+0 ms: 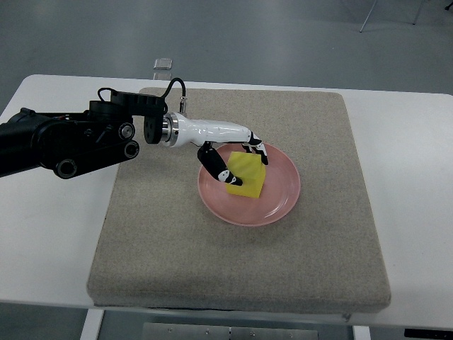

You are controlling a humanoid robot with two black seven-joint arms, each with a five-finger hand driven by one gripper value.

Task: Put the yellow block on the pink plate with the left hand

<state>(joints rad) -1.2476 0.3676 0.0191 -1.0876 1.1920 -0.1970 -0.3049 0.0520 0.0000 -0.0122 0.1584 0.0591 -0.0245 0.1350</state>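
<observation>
Reaching in from the left edge, the left arm [71, 142] extends over the mat [233, 276] and ends at the left hand [230, 157], which is positioned above the upper-left part of the plate [283, 205]. The fingers [216, 166] are curled around the block [246, 176], with one dark-tipped finger on its left face and others on its upper right corner. The block sits within the hand's grasp, between the fingertips, inside the plate's rim and left of the plate's centre. Whether its underside touches the plate surface cannot be determined.

Item count:
- one yellow block
- one pink plate
- one beige mat, lying on a white table [410, 177]
- one arm in view
</observation>
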